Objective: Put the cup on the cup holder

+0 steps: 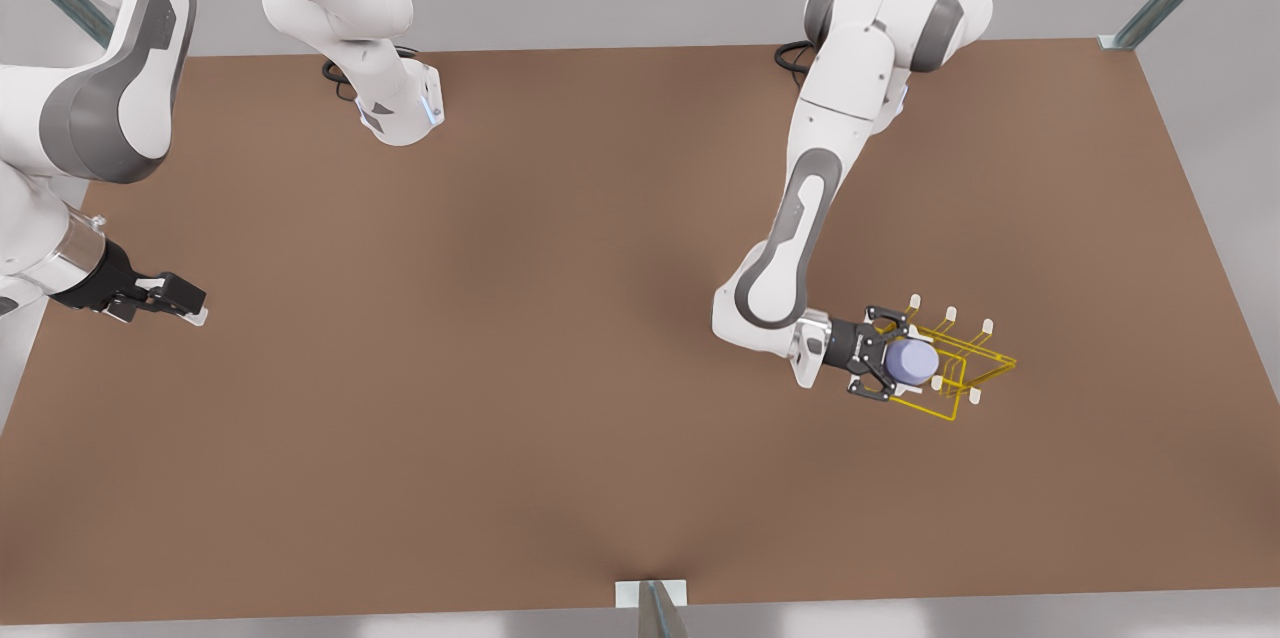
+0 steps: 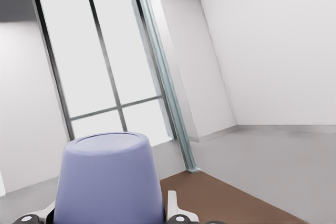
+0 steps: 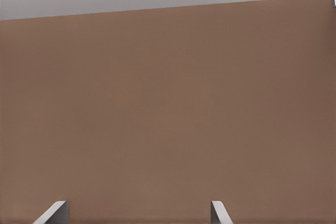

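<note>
- The left pincer (image 1: 893, 359) sits at the lower right of the front view, reaching sideways from its arm. It is pinching the cup (image 1: 911, 359) between its fingers.
- In the left wrist view the cup (image 2: 109, 179) fills the lower left of the frame. Pale fingertips (image 2: 174, 206) press against both of its sides, and its flat closed base points away from the wrist.
- The cup holder (image 1: 958, 365) stands on the brown surface (image 1: 520, 318) at the lower right of the front view, a thin yellow wire frame with white-capped prongs.
- From the front view the cup overlaps the near side of the rack, in among the wires. I cannot tell whether it is touching a prong or hanging just above one.
- The right pincer (image 1: 185, 303) waits at the far left edge of the front view, well apart from the rack. In the right wrist view its fingertips (image 3: 53, 213) stand spread with bare surface between them, holding nothing.
- As for progress, I would judge the pick-up and the carry done, since the cup is off the surface and already at the rack.
- What seems left is the last part: settling the cup onto a prong, letting go, and drawing the left arm clear without dragging the light wire frame along.
- The cup is not yet resting on its own, so the task is close to finished but not there.
</note>
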Controlling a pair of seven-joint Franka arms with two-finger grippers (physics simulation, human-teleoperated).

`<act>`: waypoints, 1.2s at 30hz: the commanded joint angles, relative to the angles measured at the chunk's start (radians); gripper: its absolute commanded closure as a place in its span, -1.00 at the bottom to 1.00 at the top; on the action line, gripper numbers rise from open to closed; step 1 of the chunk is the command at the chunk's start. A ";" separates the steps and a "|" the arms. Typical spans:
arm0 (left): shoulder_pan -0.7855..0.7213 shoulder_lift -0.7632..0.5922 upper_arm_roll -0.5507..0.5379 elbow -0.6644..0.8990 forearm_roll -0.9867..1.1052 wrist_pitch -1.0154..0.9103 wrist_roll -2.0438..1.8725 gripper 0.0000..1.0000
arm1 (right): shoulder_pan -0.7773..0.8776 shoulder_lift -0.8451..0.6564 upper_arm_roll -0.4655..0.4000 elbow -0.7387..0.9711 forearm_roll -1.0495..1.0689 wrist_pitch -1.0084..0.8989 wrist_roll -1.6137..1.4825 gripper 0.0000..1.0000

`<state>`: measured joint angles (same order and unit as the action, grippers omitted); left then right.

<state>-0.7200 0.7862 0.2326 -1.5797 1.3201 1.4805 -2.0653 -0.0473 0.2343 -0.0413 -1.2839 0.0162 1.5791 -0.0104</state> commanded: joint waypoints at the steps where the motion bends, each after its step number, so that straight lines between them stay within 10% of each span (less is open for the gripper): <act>1: 0.001 0.010 0.001 0.003 0.001 0.004 -0.019 -0.64 | 0.000 -0.001 0.000 0.000 0.001 -0.001 0.000 -1.00; 22: 0.008 0.015 0.005 0.007 -0.010 -0.003 0.039 -1.00 | 0.001 0.005 0.000 0.000 0.002 0.007 0.000 -1.00; 26: 0.007 -0.199 -0.013 0.131 -0.387 0.044 0.837 -1.00 | 0.001 0.005 0.000 0.000 0.002 0.007 0.000 -1.00; 31: 0.082 -0.303 0.143 0.356 -1.372 0.058 1.954 -1.00 | 0.003 0.005 0.000 0.002 0.002 0.009 0.000 -1.00; 36: 0.630 -0.521 -0.398 0.340 -1.225 -0.002 2.159 -1.00 | 0.003 0.005 0.000 0.002 0.002 0.009 0.000 -1.00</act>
<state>-0.1527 0.2862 -0.0901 -1.2396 0.1340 1.5007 -1.1827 -0.0445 0.2405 -0.0413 -1.2833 0.0176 1.5876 -0.0104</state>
